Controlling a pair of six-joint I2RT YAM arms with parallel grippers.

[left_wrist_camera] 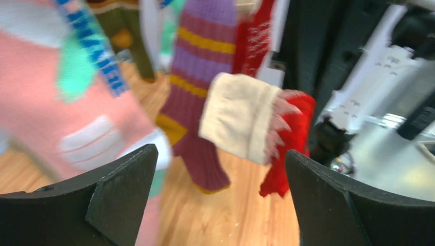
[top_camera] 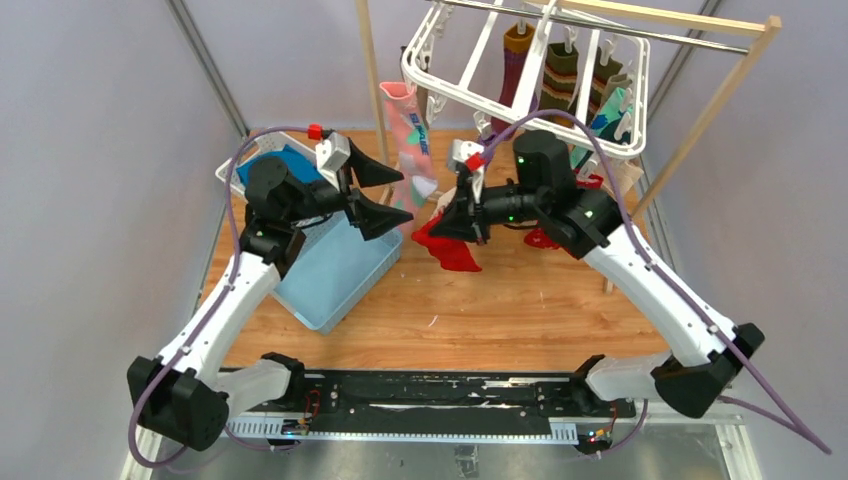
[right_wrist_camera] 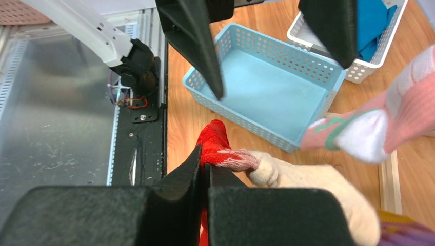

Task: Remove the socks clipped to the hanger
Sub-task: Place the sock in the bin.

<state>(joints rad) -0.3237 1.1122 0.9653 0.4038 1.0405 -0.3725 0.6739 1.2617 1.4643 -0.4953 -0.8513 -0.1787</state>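
sock and bin colours, mid-frame
red sock [right_wrist_camera: 213,143] with cream cuff, centre; pink sock [top_camera: 408,140] with teal patches, blue marks, white toe; purple sock [left_wrist_camera: 197,77] yellow-banded; olive-brown striped socks [top_camera: 560,70] upper right on white hanger [top_camera: 412,70]; pale blue perforated basket [right_wrist_camera: 241,120]; orange wood-grain table [top_camera: 520,300].

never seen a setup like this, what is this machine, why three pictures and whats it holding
These are two robot arms bolted to the near edge of a wooden table. The wide picture looks down from above and behind them. The other two come from a camera on each wrist, so the black wedges there are that arm's own fingers. At the back hangs a white hanger with socks clipped on, among them a pink patterned sock. On the table sit a light blue basket and a white basket. The right gripper is shut on a red sock with a cream cuff. The left gripper is open and holds nothing.
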